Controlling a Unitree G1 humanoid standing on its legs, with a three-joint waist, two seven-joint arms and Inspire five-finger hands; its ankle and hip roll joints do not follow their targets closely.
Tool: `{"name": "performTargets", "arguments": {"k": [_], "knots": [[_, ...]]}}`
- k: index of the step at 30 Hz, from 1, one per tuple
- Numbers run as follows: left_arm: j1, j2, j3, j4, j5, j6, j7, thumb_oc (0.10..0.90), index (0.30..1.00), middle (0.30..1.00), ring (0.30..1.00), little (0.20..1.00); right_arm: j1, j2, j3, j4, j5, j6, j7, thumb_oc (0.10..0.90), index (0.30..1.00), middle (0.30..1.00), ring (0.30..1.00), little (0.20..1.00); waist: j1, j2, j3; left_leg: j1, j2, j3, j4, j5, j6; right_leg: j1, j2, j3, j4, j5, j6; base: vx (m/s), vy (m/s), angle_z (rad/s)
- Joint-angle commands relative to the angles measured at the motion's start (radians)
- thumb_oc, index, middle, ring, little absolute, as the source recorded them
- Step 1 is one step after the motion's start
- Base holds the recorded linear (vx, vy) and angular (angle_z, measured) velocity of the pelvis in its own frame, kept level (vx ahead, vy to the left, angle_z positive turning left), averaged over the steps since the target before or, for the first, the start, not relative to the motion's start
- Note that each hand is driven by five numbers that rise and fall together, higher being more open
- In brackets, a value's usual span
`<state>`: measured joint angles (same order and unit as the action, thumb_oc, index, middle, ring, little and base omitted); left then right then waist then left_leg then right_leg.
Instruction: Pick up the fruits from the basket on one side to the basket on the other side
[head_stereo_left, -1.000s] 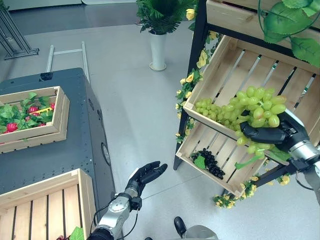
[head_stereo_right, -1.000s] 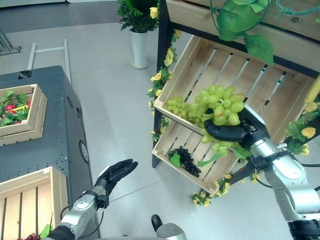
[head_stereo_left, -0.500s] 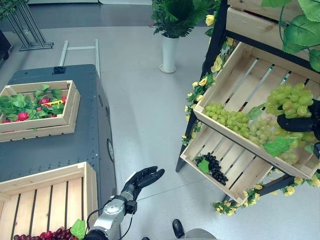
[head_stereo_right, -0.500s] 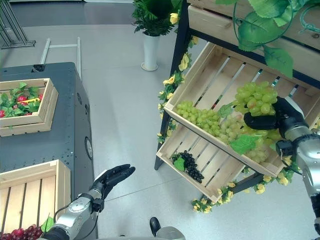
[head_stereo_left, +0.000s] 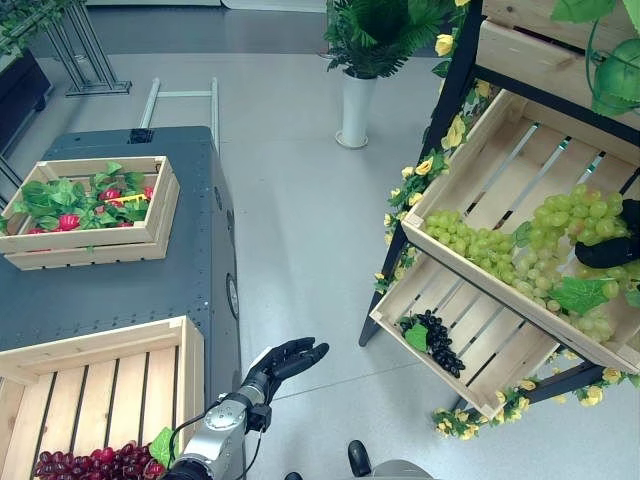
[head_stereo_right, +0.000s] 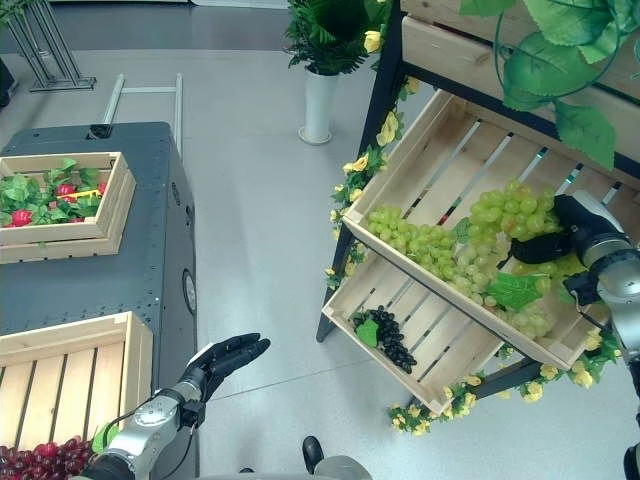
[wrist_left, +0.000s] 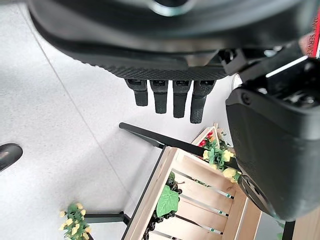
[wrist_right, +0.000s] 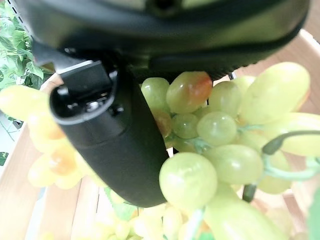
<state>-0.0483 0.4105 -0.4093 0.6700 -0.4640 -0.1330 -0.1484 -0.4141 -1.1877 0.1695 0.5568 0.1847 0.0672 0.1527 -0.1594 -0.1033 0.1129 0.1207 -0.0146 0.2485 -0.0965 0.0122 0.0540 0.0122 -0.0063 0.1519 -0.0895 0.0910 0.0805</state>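
My right hand (head_stereo_right: 565, 238) is shut on a bunch of green grapes (head_stereo_right: 505, 212), holding it over the right part of the tilted upper shelf crate (head_stereo_left: 455, 165). In the right wrist view the thumb (wrist_right: 117, 145) presses against the grapes (wrist_right: 220, 130). More green grapes (head_stereo_left: 470, 242) lie along that crate's low front edge. Black grapes (head_stereo_left: 435, 340) sit in the lower shelf crate (head_stereo_left: 490, 375). My left hand (head_stereo_left: 285, 360) hangs open above the floor beside the dark table, its fingers (wrist_left: 170, 97) straight. Red grapes (head_stereo_left: 90, 465) lie in the near table crate (head_stereo_left: 100, 345).
A second crate (head_stereo_left: 95, 250) with green leaves and red fruit stands further back on the dark table (head_stereo_left: 120, 295). A potted plant in a white vase (head_stereo_left: 355, 105) stands on the floor behind. Yellow flowers and vines trim the black shelf frame (head_stereo_left: 440, 130).
The whole view has shifted. My right hand has carried the green bunch right and further into the upper crate, away from its front edge. The left hand has held its place.
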Motion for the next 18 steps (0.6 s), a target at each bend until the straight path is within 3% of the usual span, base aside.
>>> {"name": "performTargets", "arguments": {"k": [1, 8, 13, 14, 18], "knots": [[-0.080, 0.020, -0.041, -0.049, 0.006, -0.051, -0.031, 0.800, 0.900, 0.900, 0.900, 0.900, -0.195, -0.130, -0.013, 0.107, -0.053, -0.023, -0.026, 0.400, 0.300, 0.300, 0.300, 0.300, 0.051, -0.017, -0.064, 0.001, -0.022, -0.090, 0.009, -0.105, -0.019, 0.036, 0.047, -0.071, 0.002, -0.024, 0.013, 0.00, 0.000, 0.00], [-0.093, 0.022, -0.043, -0.057, -0.002, -0.034, -0.031, 0.800, 0.900, 0.900, 0.900, 0.900, -0.182, -0.100, -0.010, 0.162, -0.030, 0.020, 0.034, 0.400, 0.300, 0.300, 0.300, 0.300, 0.055, -0.017, -0.056, 0.000, -0.020, -0.093, 0.009, -0.104, -0.019, 0.039, 0.046, -0.077, 0.002, -0.024, 0.010, 0.00, 0.000, 0.00], [-0.087, 0.022, -0.041, -0.054, 0.001, -0.032, -0.035, 0.800, 0.900, 0.900, 0.900, 0.900, -0.184, -0.090, -0.018, 0.176, 0.002, 0.009, 0.041, 0.409, 0.314, 0.314, 0.314, 0.314, 0.055, -0.015, -0.056, 0.001, -0.019, -0.088, 0.009, -0.104, -0.019, 0.039, 0.045, -0.081, 0.002, -0.025, 0.010, 0.00, 0.000, 0.00], [-0.083, 0.022, -0.038, -0.055, 0.001, -0.035, -0.035, 0.800, 0.900, 0.900, 0.900, 0.900, -0.178, -0.092, -0.026, 0.172, 0.009, 0.012, 0.034, 0.800, 0.900, 0.900, 0.900, 0.900, 0.053, -0.015, -0.056, 0.002, -0.019, -0.086, 0.009, -0.105, -0.020, 0.039, 0.046, -0.079, 0.002, -0.026, 0.009, 0.00, 0.000, 0.00], [-0.077, 0.021, -0.032, -0.061, 0.001, -0.038, -0.033, 0.800, 0.900, 0.900, 0.900, 0.900, -0.151, -0.090, -0.056, 0.161, 0.023, 0.003, 0.018, 0.800, 0.900, 0.900, 0.900, 0.900, 0.049, -0.015, -0.057, 0.003, -0.019, -0.083, 0.009, -0.106, -0.019, 0.039, 0.047, -0.074, 0.002, -0.027, 0.008, 0.00, 0.000, 0.00]]}}
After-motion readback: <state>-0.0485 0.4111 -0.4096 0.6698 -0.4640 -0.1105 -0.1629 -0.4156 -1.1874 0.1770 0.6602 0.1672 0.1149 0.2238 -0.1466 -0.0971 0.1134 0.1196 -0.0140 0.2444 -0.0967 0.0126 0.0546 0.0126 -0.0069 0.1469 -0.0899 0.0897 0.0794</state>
